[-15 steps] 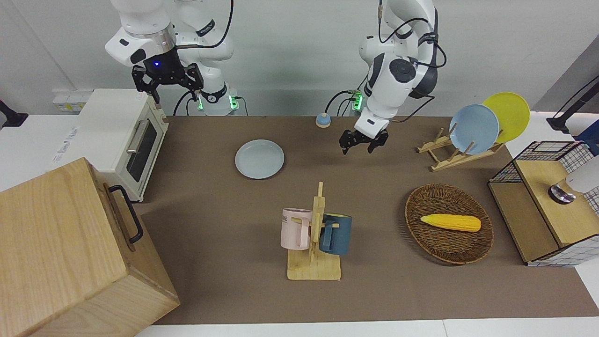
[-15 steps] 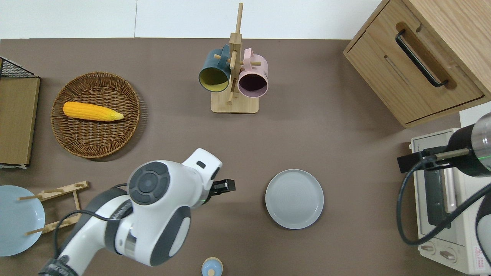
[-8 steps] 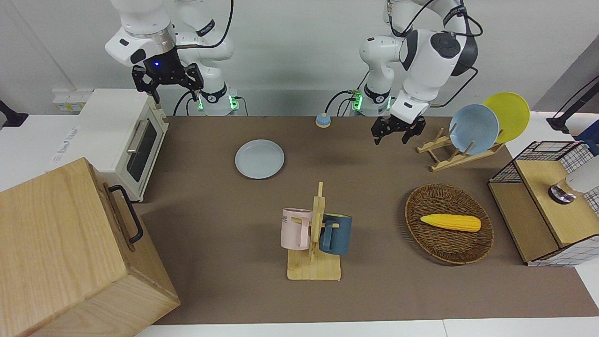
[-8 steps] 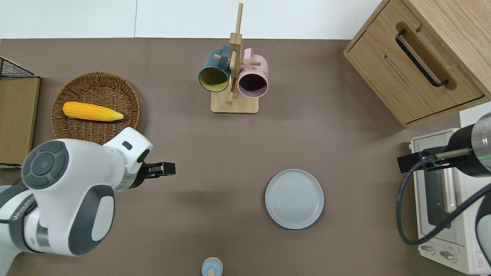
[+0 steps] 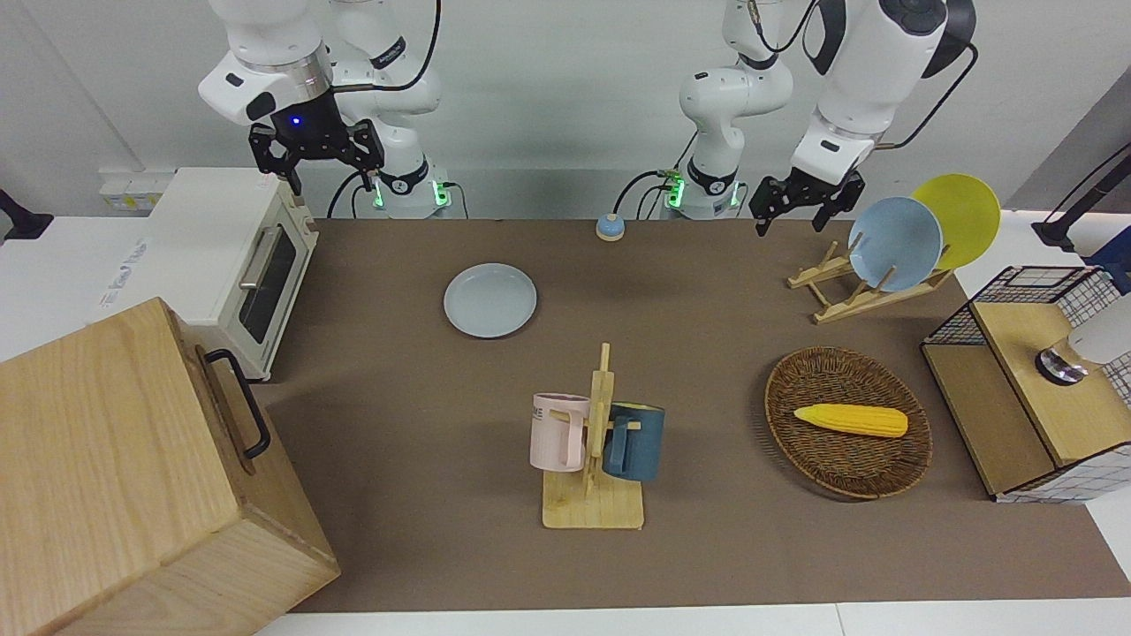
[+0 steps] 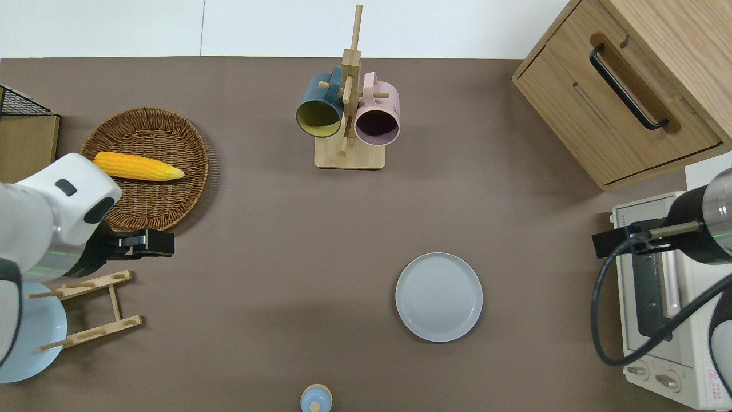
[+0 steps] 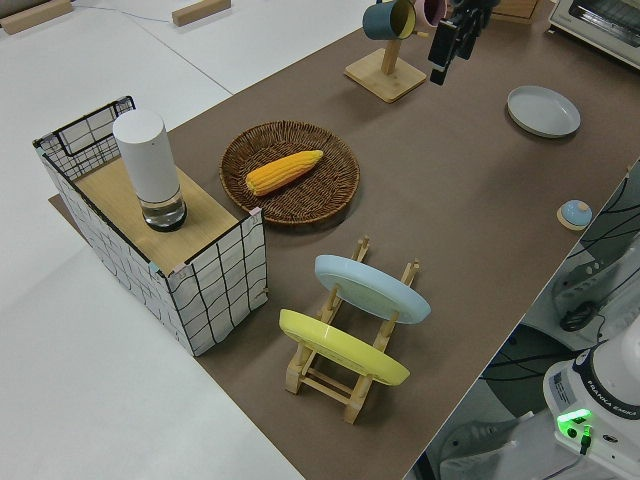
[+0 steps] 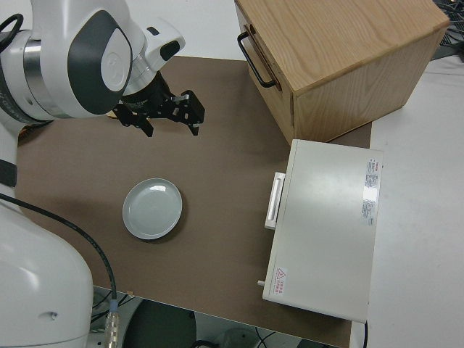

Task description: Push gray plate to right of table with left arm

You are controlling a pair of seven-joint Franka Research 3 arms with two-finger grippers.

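Gray plate point(image 5: 489, 300) lies flat toward the table's point(image 5: 424, 495) robot edge; left gripper point(image 5: 798, 205), fingers spread, hangs beside the plate rack point(image 5: 853, 287)

Three plates are showing: one gray plate point(image 5: 489, 299), one sky-blue plate point(image 5: 895, 243), one yellow plate point(image 5: 965, 215). Two mugs point(image 5: 558, 431) are hanging; one corn cob point(image 5: 850, 420) is lying.

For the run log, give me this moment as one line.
left gripper: open, up, clear of gray plate | plate: flat on table | right arm: parked

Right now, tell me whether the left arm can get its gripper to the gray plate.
Probably yes: the left gripper is raised near the wicker basket, and bare table lies between it and the gray plate.
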